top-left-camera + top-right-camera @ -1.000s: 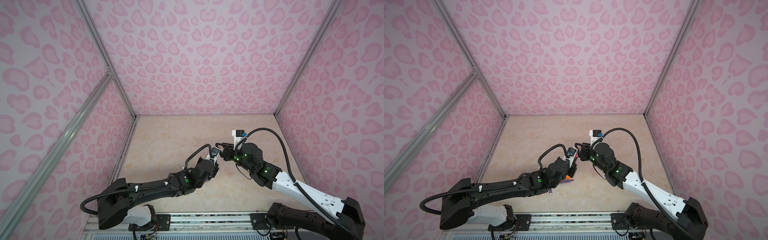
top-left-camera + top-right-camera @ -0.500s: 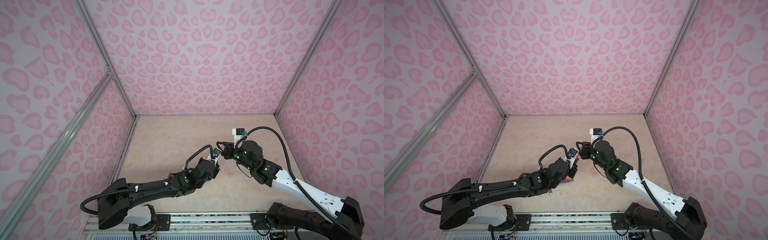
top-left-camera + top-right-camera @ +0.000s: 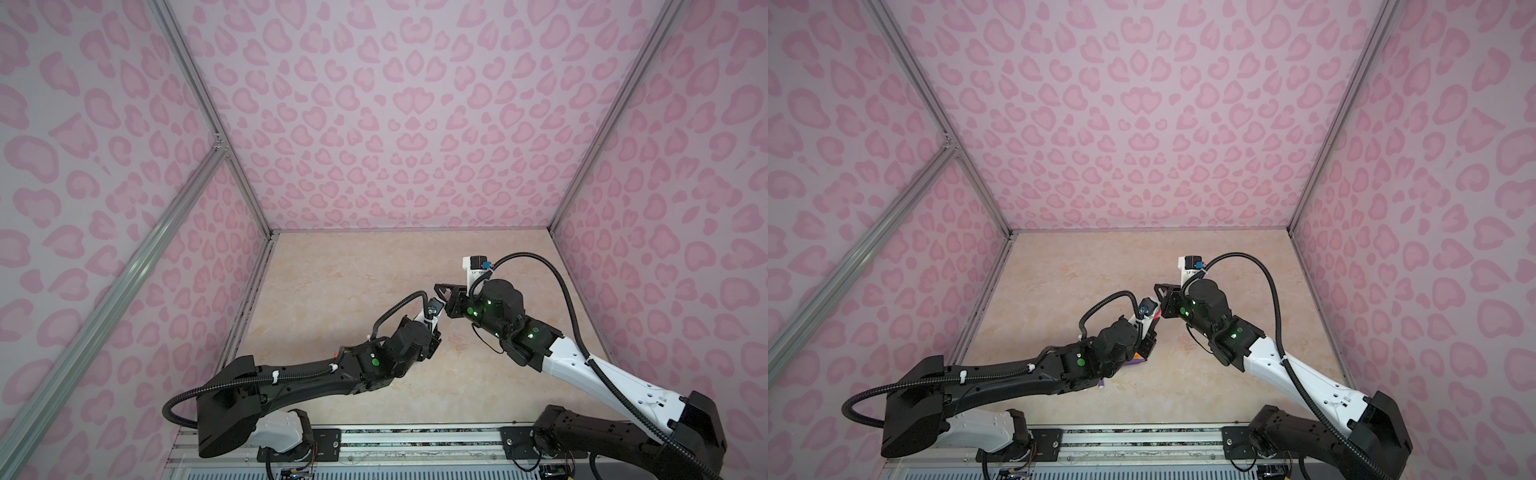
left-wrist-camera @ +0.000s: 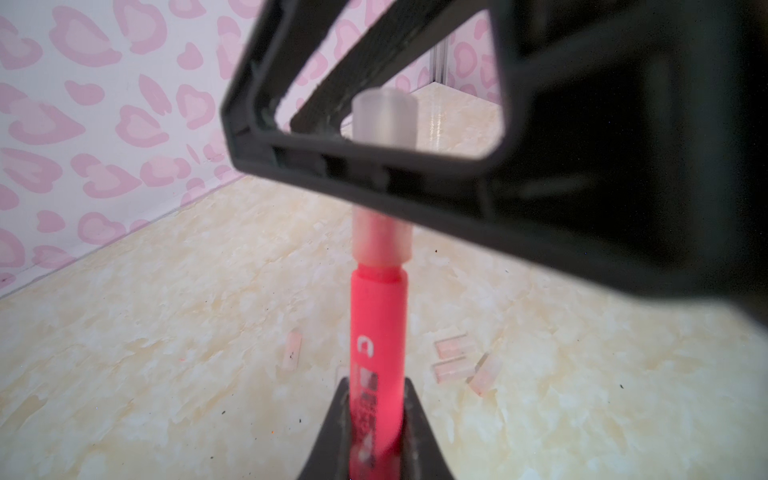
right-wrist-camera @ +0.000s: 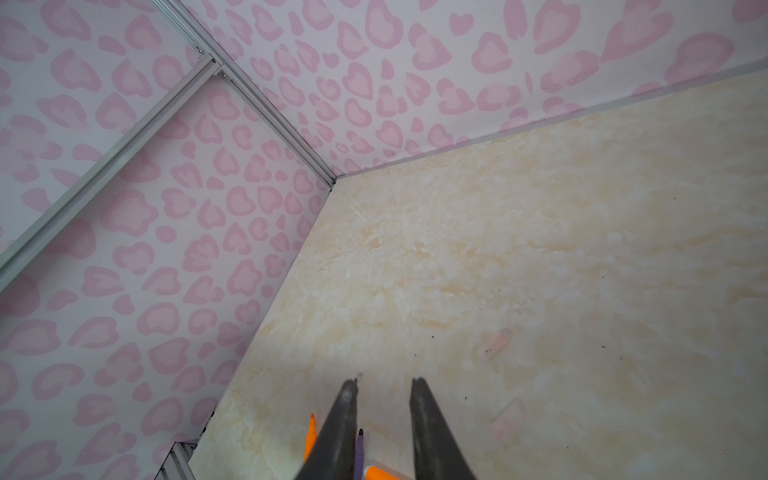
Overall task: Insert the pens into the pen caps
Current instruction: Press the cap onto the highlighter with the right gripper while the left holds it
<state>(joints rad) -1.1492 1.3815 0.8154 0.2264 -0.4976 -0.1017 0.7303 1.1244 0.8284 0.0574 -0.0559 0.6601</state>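
We hold the slim pink felt-tip pen (image 4: 376, 316) clamped in the left gripper (image 4: 376, 384), its barrel running straight out ahead of those fingertips. Over its far end sits the short clear plastic pen cap (image 4: 383, 237), on the same long axis, with pink showing through its near part (whether it is pressed fully home we cannot tell). The right gripper (image 5: 385, 382) is the tool nearer to that cap: in the left wrist view one of its black fingers crosses the cap roughly square to the pen. In its own wrist view its tips stand a little apart with nothing visible between them, so we cannot tell whether it pinches the cap or has let go. Any coming push or pull, we judge, must run along the pen's axis. Several spare clear caps (image 4: 451, 347) lie on the pale marbled tabletop (image 4: 166, 332) beyond the left fingertips. Against a second ago, the right gripper sits slightly closer to the left one; the left grip looks unchanged.
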